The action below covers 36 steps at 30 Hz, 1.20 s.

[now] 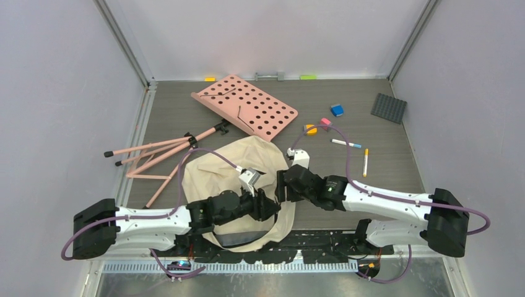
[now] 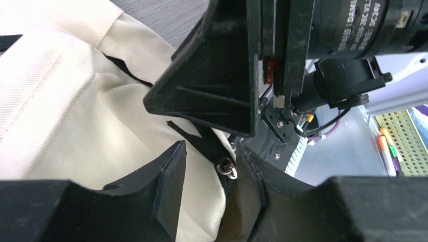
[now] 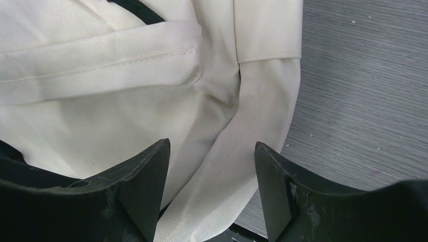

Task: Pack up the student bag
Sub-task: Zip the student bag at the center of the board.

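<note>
On the left of the desk (image 1: 402, 154) the pink stand (image 1: 158, 151) lies outside the student bag (image 1: 260, 151), which sits crumpled at the near middle. Our left gripper (image 2: 212, 156), fingers apart, brackets the zipper pull (image 2: 228, 169). Our right gripper (image 3: 212, 151), also spread, hovers over the bag's cream edge. Rightward, markers (image 1: 345, 143) and small blocks (image 1: 337, 110) lie loose, so we judge packing barely begun.

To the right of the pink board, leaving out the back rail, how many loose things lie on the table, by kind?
Pens: 2 (blue-tipped pen, yellow-tipped pen)
Small blocks: 3 (blue block, pink block, orange block)
Dark ridged mat: 1
Total: 6
</note>
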Available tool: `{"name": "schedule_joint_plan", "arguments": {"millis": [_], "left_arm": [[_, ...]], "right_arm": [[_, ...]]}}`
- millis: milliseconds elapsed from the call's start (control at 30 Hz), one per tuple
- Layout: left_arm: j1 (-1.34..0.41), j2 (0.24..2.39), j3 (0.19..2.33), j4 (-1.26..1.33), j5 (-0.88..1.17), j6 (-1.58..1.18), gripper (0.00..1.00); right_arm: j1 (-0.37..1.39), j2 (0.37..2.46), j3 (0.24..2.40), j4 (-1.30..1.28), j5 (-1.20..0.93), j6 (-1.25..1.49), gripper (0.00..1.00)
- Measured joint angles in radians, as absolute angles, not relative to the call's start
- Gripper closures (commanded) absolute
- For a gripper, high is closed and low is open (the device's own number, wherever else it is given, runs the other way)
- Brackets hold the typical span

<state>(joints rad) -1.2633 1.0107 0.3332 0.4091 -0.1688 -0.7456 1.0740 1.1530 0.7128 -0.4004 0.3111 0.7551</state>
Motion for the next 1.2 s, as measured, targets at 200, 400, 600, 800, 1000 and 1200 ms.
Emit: {"name": "schedule_joint_plan", "arguments": {"millis": [200, 400, 600, 800, 1000, 1200], "left_arm": [[-1.263, 1.011, 0.322, 0.417, -0.212, -0.763, 0.62], [-1.263, 1.011, 0.322, 0.429, -0.219, -0.783, 0.64], [-1.263, 1.011, 0.323, 0.405, -0.256, -0.821, 0.64], [-1.263, 1.033, 0.334, 0.358, -0.278, -0.865, 0.63], [-1.263, 1.067, 0.352, 0.358, -0.277, -0.921, 0.58], [-1.263, 1.078, 0.371, 0.344, -0.282, -1.0, 0.54]], "right_arm": [[1.098, 1.196, 0.718, -0.389, 0.33, 0.76, 0.33], [1.104, 1.198, 0.722, -0.373, 0.344, 0.77, 0.37], [1.105, 1.189, 0.722, -0.364, 0.347, 0.786, 0.44], [1.105, 1.17, 0.722, -0.345, 0.34, 0.793, 0.56], [1.105, 1.169, 0.722, -0.336, 0.335, 0.797, 0.58], [1.105, 1.159, 0.716, -0.331, 0.336, 0.804, 0.58]]}}
